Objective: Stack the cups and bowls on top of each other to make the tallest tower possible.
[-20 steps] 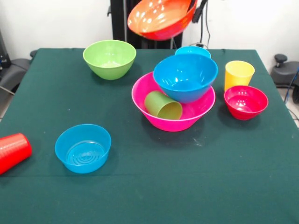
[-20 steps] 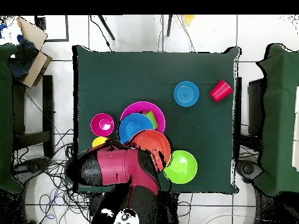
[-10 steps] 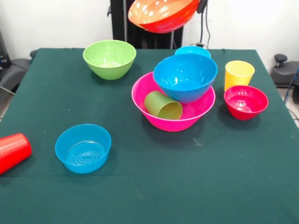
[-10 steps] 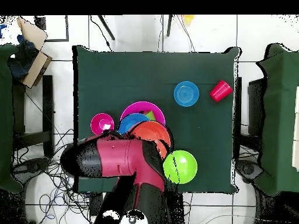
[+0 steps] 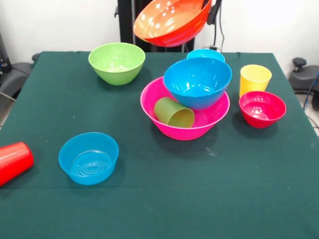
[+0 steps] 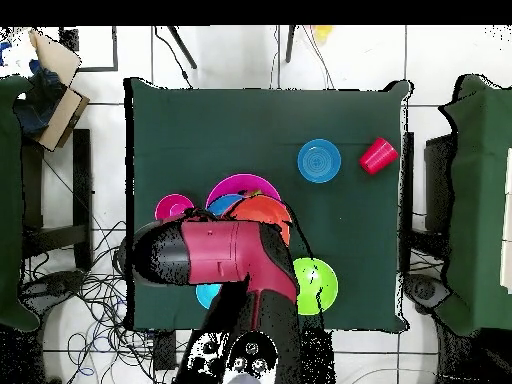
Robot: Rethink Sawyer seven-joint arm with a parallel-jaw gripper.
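Red cup (image 5: 14,161) lies toppled at the left edge, beside the small blue bowl (image 5: 88,158). Mid-table, the pink bowl (image 5: 185,110) holds the green cup (image 5: 173,112) and large blue bowl (image 5: 198,82). Beyond, the orange bowl (image 5: 171,21) hangs tilted, airborne; whether the gripper's fingers clamp it I cannot tell.

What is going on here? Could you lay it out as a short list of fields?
held aloft: orange bowl, tilted, above the table's far side
gripper: at the orange bowl's right rim, state unclear
tower so far: blue bowl leaning inside the pink bowl
also in pink bowl: green cup, on its side
loose bowls: lime green bowl, small blue bowl, magenta-red bowl
loose cups: yellow cup upright, red cup on its side
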